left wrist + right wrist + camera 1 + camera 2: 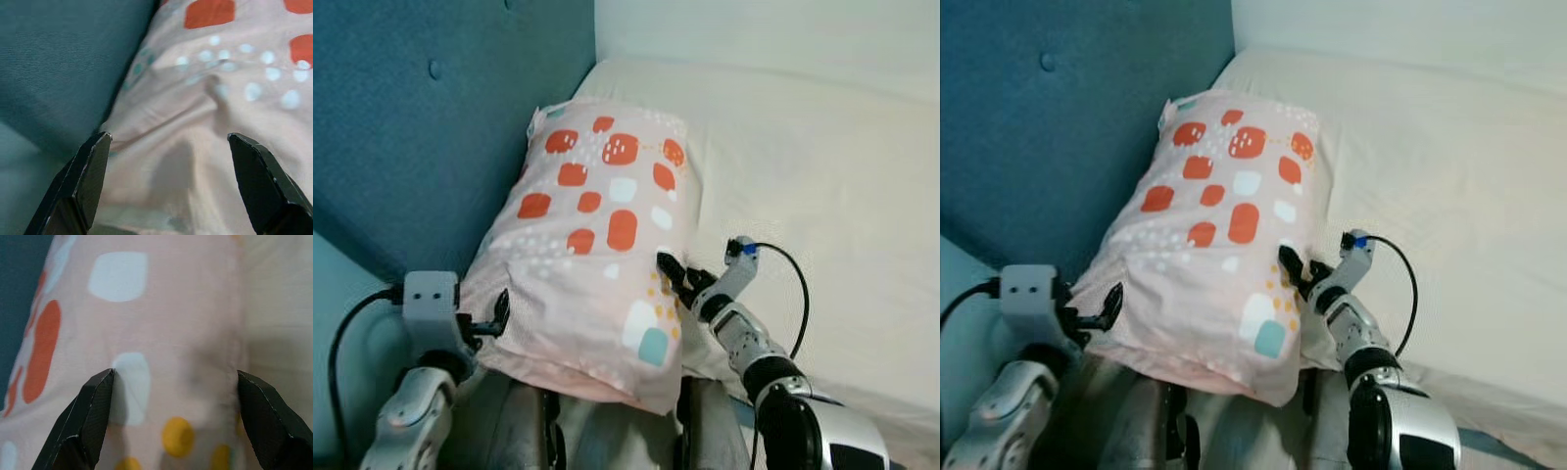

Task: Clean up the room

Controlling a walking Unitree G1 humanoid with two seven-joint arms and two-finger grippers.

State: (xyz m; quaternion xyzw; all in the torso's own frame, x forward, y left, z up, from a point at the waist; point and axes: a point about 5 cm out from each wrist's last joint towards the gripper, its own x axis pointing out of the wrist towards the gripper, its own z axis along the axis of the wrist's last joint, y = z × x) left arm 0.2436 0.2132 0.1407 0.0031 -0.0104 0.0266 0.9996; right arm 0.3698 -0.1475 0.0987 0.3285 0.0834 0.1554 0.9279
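We see the pillow point(597, 235) lying on the bed point(822, 166), its left side against the teal headboard point(421, 117). Our left end effector point(497, 315) presses the pillow's near left corner, fingers spread. Our right end effector point(677, 276) meets the pillow's right edge, fingers spread wide. A black cable point(798, 284) loops beside the pillow's right side.

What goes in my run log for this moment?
pillow on bed | left gripper open, left side | right gripper open, right side
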